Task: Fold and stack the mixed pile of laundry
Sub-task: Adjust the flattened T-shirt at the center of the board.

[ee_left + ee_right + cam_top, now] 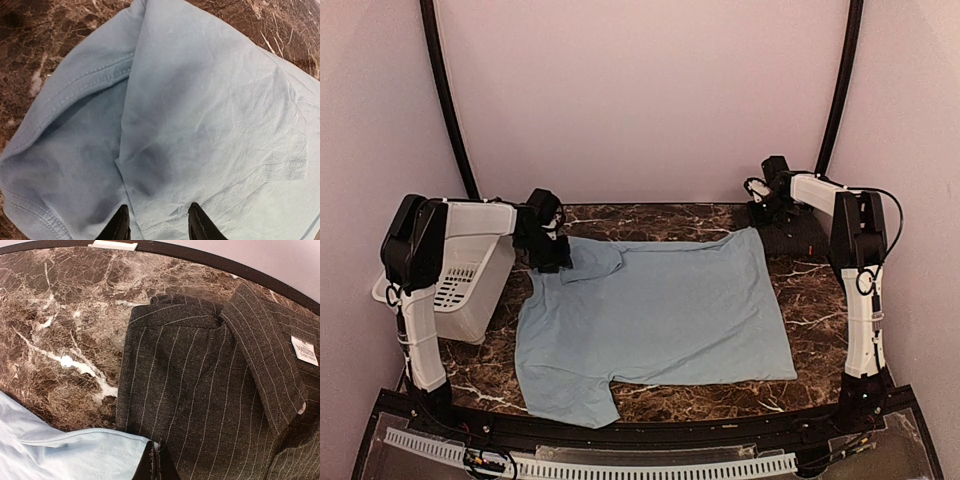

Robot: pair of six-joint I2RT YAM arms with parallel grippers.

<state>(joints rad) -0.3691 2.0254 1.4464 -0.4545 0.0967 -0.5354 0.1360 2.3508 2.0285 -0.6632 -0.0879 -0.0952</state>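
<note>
The light blue T-shirt lies spread flat over the marble table. My left gripper hovers at its far left sleeve. In the left wrist view that gripper is open, its fingertips standing either side of a stitched hem on the folded sleeve. My right gripper is at the shirt's far right corner. In the right wrist view it is shut, with the light blue corner running into its tips. The black pinstriped shirt lies under and beside that corner, collar and label showing.
A white plastic bin stands at the left edge of the table, just beside the left arm. The pinstriped shirt shows as a dark patch at the far right of the table. A black frame rail runs along the near edge.
</note>
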